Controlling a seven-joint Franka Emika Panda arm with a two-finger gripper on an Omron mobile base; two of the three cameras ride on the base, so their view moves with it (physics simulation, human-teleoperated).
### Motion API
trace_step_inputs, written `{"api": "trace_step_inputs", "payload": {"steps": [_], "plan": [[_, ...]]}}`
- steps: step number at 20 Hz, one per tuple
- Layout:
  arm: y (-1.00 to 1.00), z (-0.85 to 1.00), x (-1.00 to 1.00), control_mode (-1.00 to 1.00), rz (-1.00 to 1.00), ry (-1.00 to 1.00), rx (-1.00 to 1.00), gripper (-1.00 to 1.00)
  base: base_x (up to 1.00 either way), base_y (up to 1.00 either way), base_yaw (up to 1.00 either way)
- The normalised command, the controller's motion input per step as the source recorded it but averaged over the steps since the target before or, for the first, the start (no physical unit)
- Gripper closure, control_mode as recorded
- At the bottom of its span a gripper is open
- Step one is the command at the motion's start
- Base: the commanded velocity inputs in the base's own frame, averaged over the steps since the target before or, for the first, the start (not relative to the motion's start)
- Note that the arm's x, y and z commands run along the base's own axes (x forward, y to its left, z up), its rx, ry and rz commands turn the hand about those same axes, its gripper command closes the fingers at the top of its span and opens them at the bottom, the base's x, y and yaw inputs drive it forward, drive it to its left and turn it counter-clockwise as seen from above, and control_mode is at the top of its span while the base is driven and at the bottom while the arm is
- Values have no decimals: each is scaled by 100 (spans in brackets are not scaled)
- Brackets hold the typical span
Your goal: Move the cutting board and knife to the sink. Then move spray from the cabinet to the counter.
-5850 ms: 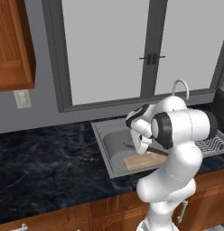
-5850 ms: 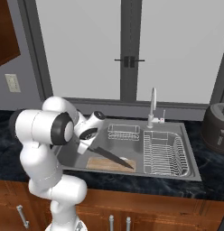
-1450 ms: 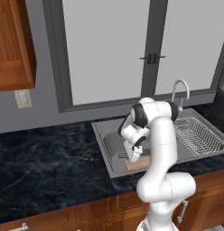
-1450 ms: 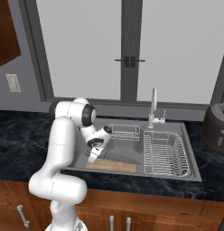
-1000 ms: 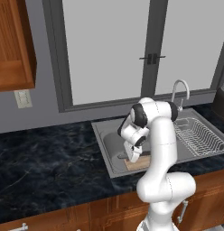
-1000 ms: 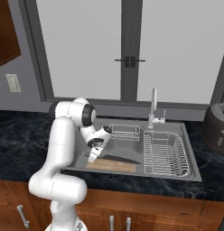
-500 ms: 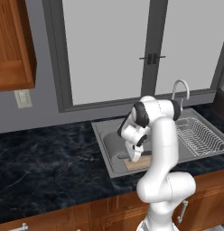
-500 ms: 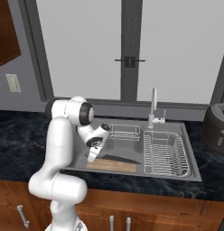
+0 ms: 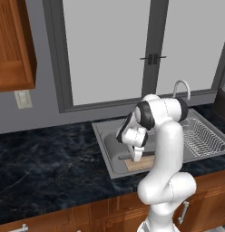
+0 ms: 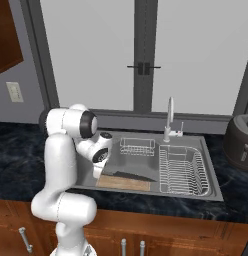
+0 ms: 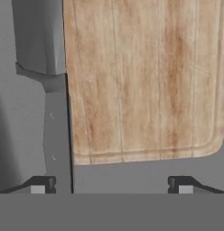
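Note:
The light-tan cutting board (image 9: 140, 164) (image 10: 123, 182) (image 11: 141, 76) lies flat on the floor of the grey sink (image 9: 103, 149) (image 10: 212, 194). Along its far edge lies the knife (image 10: 132, 175) (image 11: 56, 131), with its dark blade (image 11: 39, 36) beside the board's long side. My gripper (image 9: 136, 157) (image 10: 97, 173) (image 11: 111, 186) hangs low over the board's left end, open wide and empty. The knife's handle runs just inside the left fingertip (image 11: 39, 185). The reddish-brown cabinet (image 9: 12, 45) hangs at the upper left. The spray is out of view.
A wire dish rack (image 9: 202, 138) (image 10: 181, 170) fills the sink's right basin, and a small wire basket (image 10: 137, 145) sits at the back. The faucet (image 9: 180, 88) (image 10: 169, 117) rises behind. The black counter (image 9: 46, 158) stretches left; a dark appliance (image 10: 241, 142) stands at the right.
The jaws have opened wide and let go of the knife, which now rests beside the board. The arm has barely moved.

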Motion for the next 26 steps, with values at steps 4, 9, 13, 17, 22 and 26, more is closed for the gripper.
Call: {"api": "trace_step_inputs", "payload": {"steps": [4,9,13,17,22,26], "plan": [[-6,46,-23,-100,0,0,-8,-100,0,0,0],[-5,52,-19,-100,0,0,-3,-100,0,0,0],[-11,47,-33,-100,0,-4,0,-100,0,0,0],[-7,47,-34,-100,0,-5,0,-100,0,0,0],[-8,46,-41,-100,8,-17,-1,-100,0,0,0],[-3,49,-37,-100,22,-16,-1,-100,0,0,0]]}}
